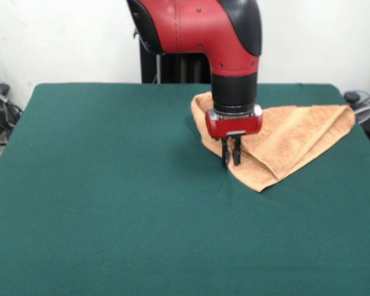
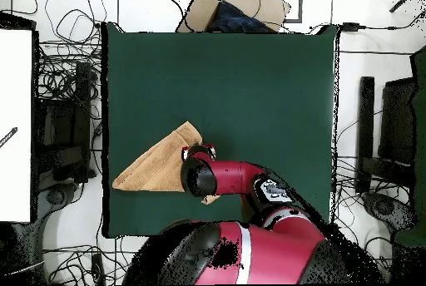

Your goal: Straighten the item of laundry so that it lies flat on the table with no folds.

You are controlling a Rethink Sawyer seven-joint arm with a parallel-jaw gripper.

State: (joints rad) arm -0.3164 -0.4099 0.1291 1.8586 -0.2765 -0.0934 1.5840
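Note:
The peach-orange towel (image 1: 290, 135) lies folded into a rough triangle at the far right of the dark green table (image 1: 111, 185). One corner reaches the table's right edge. In the overhead view the towel (image 2: 154, 169) lies near the table's (image 2: 250, 91) left edge, partly under the arm. My gripper (image 1: 230, 161) points straight down at the towel's left folded edge, with its tips at table level. The fingers stand close together and appear pinched on that edge. The towel is not lifted. No label shows.
The red arm comes down over the towel's far left part and hides it. A cardboard box (image 2: 237, 8) sits past the table's far edge in the overhead view. Cables and equipment (image 2: 62, 108) lie on the floor around the table.

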